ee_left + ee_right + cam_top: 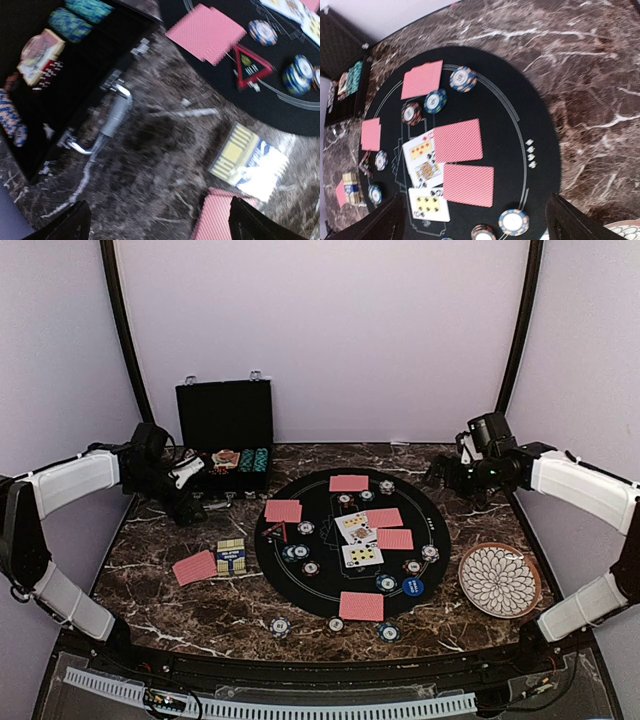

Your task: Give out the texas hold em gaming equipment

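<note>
Top external: I see red-backed cards (361, 606) and stripe-edged chips (387, 583) spread across the round black mat (300, 590) on the counter (200, 610). My left fingers (70, 225) and right fingers (385, 220) stand wide apart, holding nothing.

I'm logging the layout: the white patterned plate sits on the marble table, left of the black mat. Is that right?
No. The white patterned plate sits on the marble table, right of the black mat, not left; the top external view shows it.

red-backed cards (361, 606) | striped chips (386, 582) | triangle token (248, 65) | flat on black mat (315, 492)
</note>
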